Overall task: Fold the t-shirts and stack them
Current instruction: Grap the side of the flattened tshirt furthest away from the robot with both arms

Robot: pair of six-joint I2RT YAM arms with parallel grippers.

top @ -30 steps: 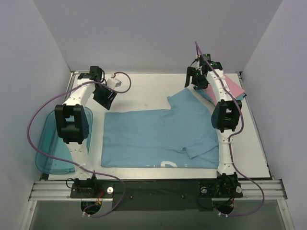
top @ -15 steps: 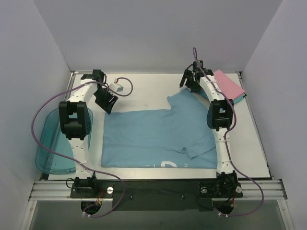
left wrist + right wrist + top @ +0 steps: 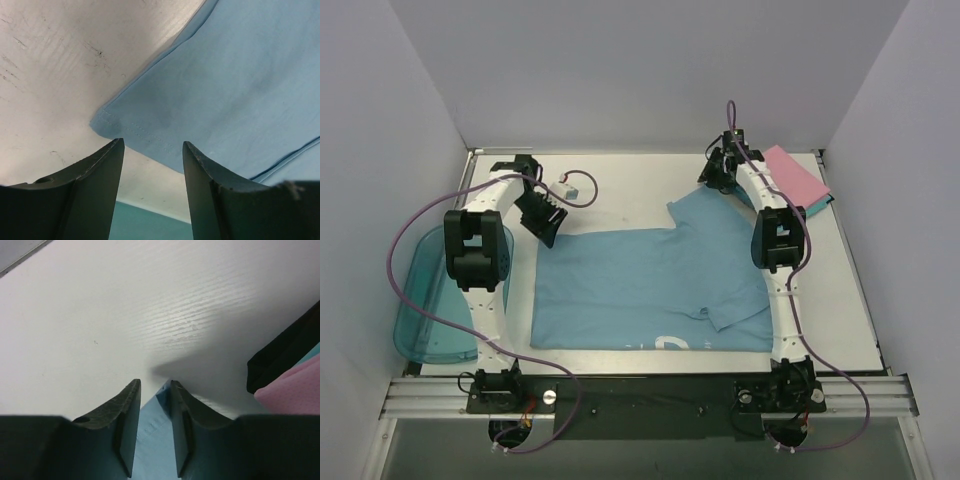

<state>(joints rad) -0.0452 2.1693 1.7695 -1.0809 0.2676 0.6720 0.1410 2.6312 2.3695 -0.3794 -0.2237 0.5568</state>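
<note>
Light blue t-shirt (image 3: 640, 285) lies flat; left tool (image 3: 152, 145), tilted down, gapes empty above its corner; right tool (image 3: 155, 385), reaching toward the worktop's (image 3: 620, 185) far edge, stands narrow around a sleeve tip, grip unclear.

Overhead view looks down; wrist views close, all sharing blue t-shirt (image 3: 225, 75).

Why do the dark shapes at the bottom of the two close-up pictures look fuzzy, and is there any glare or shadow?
Left wrist view: the left jaws sit close to the lens and blur, while the blue shirt shows crisp hem stitching. Right wrist view: the right jaws blur too; a grey shadow and a pale sheen cross the table. Top view: even light, sharp throughout.
</note>
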